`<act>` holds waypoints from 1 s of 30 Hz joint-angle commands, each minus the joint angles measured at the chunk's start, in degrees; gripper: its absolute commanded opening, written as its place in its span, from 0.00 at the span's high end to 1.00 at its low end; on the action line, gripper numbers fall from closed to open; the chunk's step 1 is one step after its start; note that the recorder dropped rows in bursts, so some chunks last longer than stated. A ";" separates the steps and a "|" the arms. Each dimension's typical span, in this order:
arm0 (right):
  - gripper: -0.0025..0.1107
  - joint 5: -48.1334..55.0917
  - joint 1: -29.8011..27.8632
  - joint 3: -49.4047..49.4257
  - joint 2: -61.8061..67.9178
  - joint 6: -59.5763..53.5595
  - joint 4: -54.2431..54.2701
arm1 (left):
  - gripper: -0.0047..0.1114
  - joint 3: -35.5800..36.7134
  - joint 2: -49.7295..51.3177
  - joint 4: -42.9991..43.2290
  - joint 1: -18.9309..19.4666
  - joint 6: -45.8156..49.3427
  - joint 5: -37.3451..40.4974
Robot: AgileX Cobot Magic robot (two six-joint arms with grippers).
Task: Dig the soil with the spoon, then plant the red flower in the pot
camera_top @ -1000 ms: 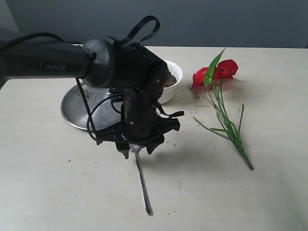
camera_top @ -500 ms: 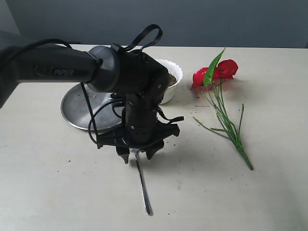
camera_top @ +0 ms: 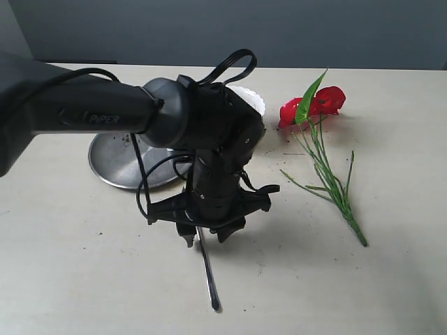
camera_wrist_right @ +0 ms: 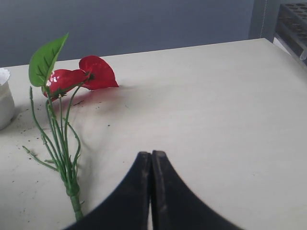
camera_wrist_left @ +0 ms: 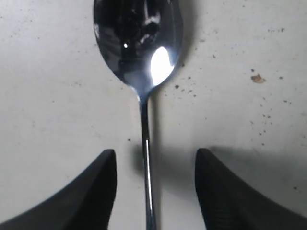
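- A pale beige desk speckled with dark crumbs fills the scene, with a flat grey-blue wall behind it; the right wrist view clips a dark rack at its edge
- The round steel plate at the left is partly covered by the left arm
- The left tool hangs released over the spoon, one finger on either side of the thin handle and neither touching it; the left wrist view cuts off the tip of the spoon's bowl
- The white pot shows only a sliver of scalloped rim behind the arm, so its soil is hidden
- The red flower lies flat on the desk right of the pot, stems trailing toward the near edge
- The right tool, outside the exterior view, is clenched on nothing near the stem ends
- The lettering on the left arm reads "PiPER"
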 commanded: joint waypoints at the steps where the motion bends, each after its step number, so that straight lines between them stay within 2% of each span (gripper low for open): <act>1: 0.98 -0.81 -0.23 0.13 -0.20 -0.25 -0.18 | 0.55 -0.27 0.05 0.81 -0.33 -0.82 1.68; 20: 0.98 -0.59 -0.23 0.13 -0.20 -0.25 -0.18 | 0.55 -0.27 0.05 0.65 -0.23 -1.65 -1.38; 30: 0.98 -0.70 -0.23 0.13 -0.20 -0.25 -0.18 | 0.55 -0.27 0.05 -0.84 1.16 0.93 2.57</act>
